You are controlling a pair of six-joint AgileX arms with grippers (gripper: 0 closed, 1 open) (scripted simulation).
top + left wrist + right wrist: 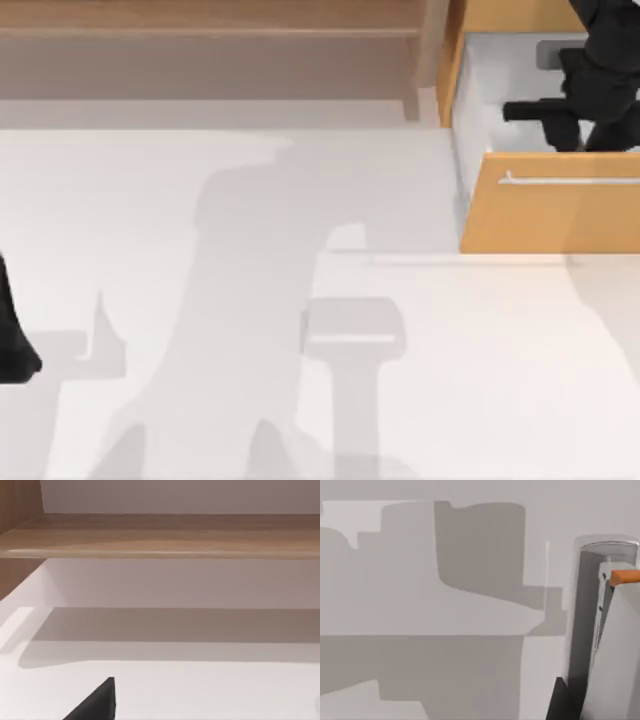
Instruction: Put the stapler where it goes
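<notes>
Our right gripper (560, 125) hangs inside the open drawer (550, 215) at the counter's (300, 300) far right. In the right wrist view the pale stapler (615, 645) (an orange tab at one end) sits close against our fingers (559, 700) — they look pinched on it, though we cannot tell for sure. Our left arm (12, 340) rests parked at the counter's left edge, below the wooden shelf (200, 30).

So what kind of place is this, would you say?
Likely a rendered office or workshop bench: a pale tabletop, a wooden shelf along its back, and an open drawer where the right gripper reaches in.
</notes>
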